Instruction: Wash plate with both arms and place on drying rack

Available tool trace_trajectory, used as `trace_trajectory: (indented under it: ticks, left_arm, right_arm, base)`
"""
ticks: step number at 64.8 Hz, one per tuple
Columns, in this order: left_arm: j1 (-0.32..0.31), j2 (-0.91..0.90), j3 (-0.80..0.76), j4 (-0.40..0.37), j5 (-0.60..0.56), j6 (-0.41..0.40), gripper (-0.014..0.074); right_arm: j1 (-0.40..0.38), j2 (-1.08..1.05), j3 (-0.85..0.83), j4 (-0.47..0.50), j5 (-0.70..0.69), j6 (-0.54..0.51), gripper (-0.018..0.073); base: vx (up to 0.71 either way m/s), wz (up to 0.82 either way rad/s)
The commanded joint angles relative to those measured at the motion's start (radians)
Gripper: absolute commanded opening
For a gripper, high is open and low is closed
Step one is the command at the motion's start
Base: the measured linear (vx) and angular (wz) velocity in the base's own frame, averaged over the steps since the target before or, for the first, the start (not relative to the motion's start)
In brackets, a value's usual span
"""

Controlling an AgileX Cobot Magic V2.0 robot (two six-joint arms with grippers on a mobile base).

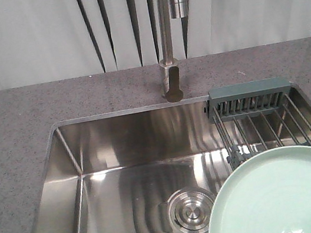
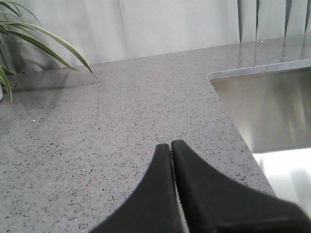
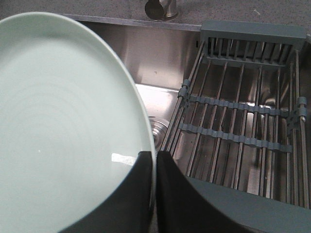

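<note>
The pale mint-green plate point(image 1: 288, 196) hangs over the sink's front right part, partly covering the drying rack point(image 1: 256, 108) that spans the basin's right side. In the right wrist view my right gripper point(image 3: 155, 154) is shut on the rim of the plate point(image 3: 63, 121), one finger on its face and one behind, with the drying rack point(image 3: 243, 116) just to the right. My left gripper point(image 2: 171, 144) is shut on nothing above the grey counter left of the sink. Neither arm shows in the front view.
A steel sink basin point(image 1: 125, 187) with a round drain point(image 1: 189, 212) sits in the speckled grey countertop point(image 1: 8, 129). The tap point(image 1: 166, 37) rises behind it. Green plant leaves point(image 2: 29, 43) stand at the counter's far left. Curtains hang behind.
</note>
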Motion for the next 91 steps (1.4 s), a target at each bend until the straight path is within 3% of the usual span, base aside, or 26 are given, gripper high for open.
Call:
trace_trajectory:
  ticks: [1, 17, 22, 33, 51, 62, 72, 77, 81, 91]
  left_arm:
    - [-0.006, -0.015, -0.027, 0.005, -0.063, -0.008, -0.0006]
    - [-0.006, -0.015, -0.027, 0.003, -0.072, -0.009, -0.0006]
    - [-0.006, -0.015, -0.027, -0.035, -0.11, -0.033, -0.0006]
    - [-0.006, -0.015, -0.029, -0.299, -0.194, -0.193, -0.0006]
    - [-0.006, -0.015, -0.034, -0.479, -0.252, -0.217, -0.0006]
    - [-0.006, -0.015, -0.034, -0.675, -0.346, -0.217, -0.0006]
    - [-0.008, -0.015, -0.042, -0.99, -0.465, -0.228, -0.0006]
    - [-0.008, -0.015, -0.075, -1.133, -0.46, -0.271, -0.0006]
    - [-0.008, -0.015, -0.126, -1.175, -0.427, -0.29, -0.0006]
    - [-0.008, -0.01, -0.308, -1.149, -0.363, -0.257, -0.0006]
  right_arm:
    - [-0.003, 0.012, -0.023, 0.017, -0.066, 0.002, -0.0001]
    - [-0.003, 0.012, -0.023, 0.017, -0.066, 0.002, -0.0001]
    - [-0.003, 0.012, -0.023, 0.017, -0.066, 0.002, -0.0001]
    - [-0.003, 0.012, -0.023, 0.017, -0.066, 0.002, -0.0001]
    - [-0.003, 0.012, -0.023, 0.017, -0.066, 0.002, -0.0001]
    - [-0.003, 0.012, -0.023, 0.017, -0.066, 0.002, -0.0001]
    - [-0.003, 0.012, -0.023, 0.017, -0.066, 0.002, -0.0001]
    - [-0.003, 0.012, -0.023, 0.017, -0.066, 0.002, -0.0001]
    - [-0.003, 0.012, -0.023, 0.017, -0.066, 0.002, -0.0001]
    - [-0.003, 0.012, -0.023, 0.017, -0.066, 0.002, -0.0001]
  base:
    - [0.0, 0.0]
    - [0.0, 0.0]
    - [0.0, 0.0]
    - [0.0, 0.0]
    - [0.0, 0.0]
    - [0.0, 0.0]
    - [0.0, 0.0]
    - [0.0, 0.0]
    - [0.0, 0.0]
    - [0.0, 0.0]
